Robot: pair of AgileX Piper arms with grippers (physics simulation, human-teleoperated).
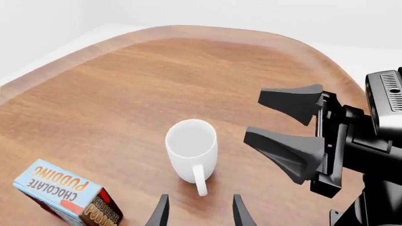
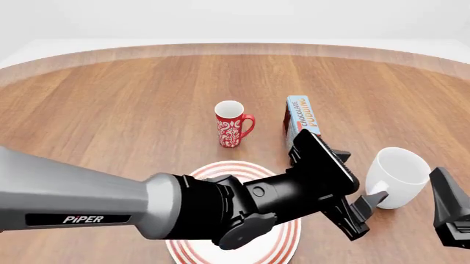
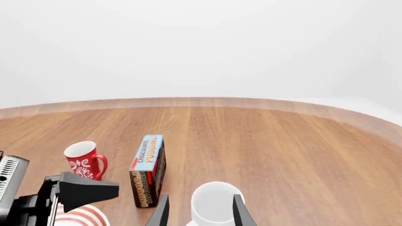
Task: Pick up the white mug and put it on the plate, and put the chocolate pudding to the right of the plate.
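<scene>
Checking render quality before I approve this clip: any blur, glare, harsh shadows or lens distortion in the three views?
Front view: sharp, even light, only a faint shadow beside the white mug; the left arm hides much of the plate. Left wrist view: crisp, soft shadow under the mug, the table edge bows noticeably. Right wrist view: the chocolate pudding lettering is readable, no glare, blank white background.

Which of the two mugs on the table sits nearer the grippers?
The white mug: plain, wide, lying between the left gripper and right gripper. The red mug stands farther back.
</scene>
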